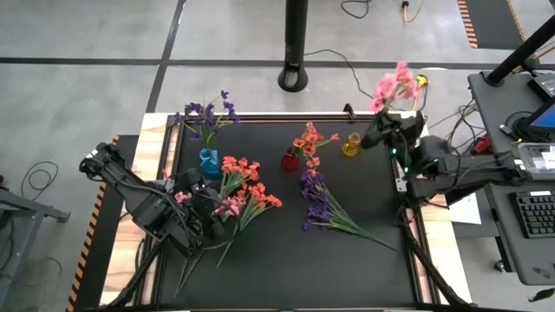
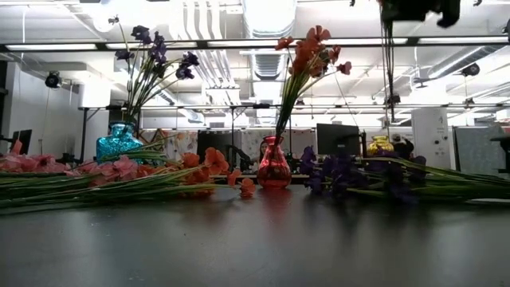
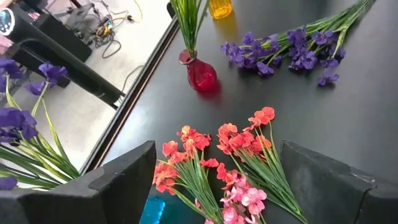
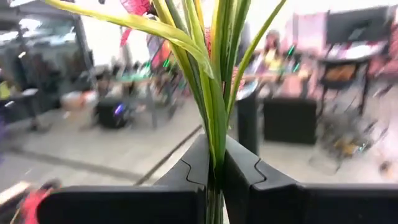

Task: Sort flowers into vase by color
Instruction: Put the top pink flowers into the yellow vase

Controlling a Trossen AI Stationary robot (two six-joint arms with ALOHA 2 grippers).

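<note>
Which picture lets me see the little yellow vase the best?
The high view shows the small yellow glass vase best: whole, empty, at the table's far edge by the right gripper. The left wrist view catches only its bottom. The low view shows just its top behind purple flowers. The right wrist view misses it.
</note>
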